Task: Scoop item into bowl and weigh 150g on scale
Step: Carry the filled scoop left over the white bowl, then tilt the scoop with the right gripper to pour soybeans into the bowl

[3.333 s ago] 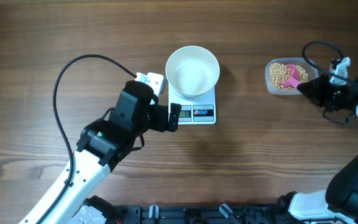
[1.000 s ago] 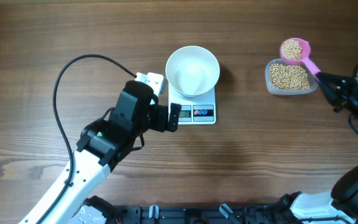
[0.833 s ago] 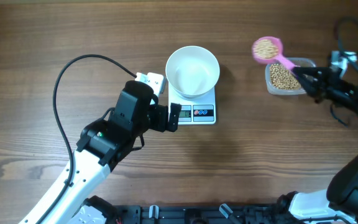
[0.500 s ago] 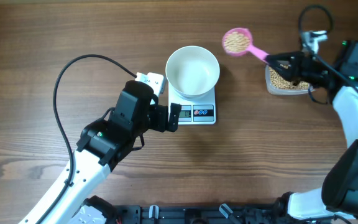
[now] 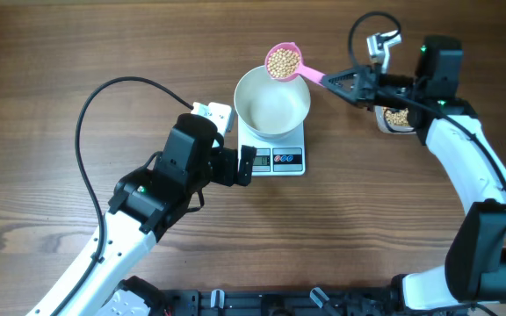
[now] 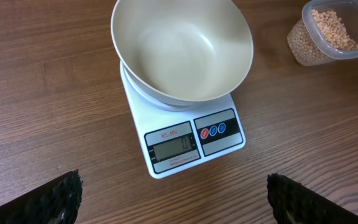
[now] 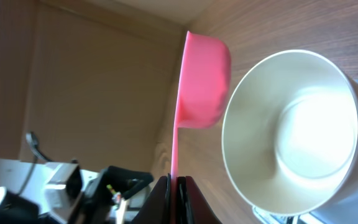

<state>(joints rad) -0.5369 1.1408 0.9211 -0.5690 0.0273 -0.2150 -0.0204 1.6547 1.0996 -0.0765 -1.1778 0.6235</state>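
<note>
Evidently the bowl [image 5: 251,112] is set on the scale [image 5: 275,160] so its fill can be weighed, and the scoop [image 5: 299,68], heaped with beans [image 5: 282,62], is held level over the bowl's far rim so nothing is spilt short. Its handle is pinched tight by the right gripper [image 5: 345,82]. The left gripper [image 5: 246,165] is spread wide and empty, just left of the scale. More beans are seen in the tub [image 5: 398,117] at far right

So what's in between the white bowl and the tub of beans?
Overhead, the right tool hangs over that gap, shut on the handle of the pink scoop. Underneath, the left wrist view shows only bare wooden table between bowl and tub.
</note>
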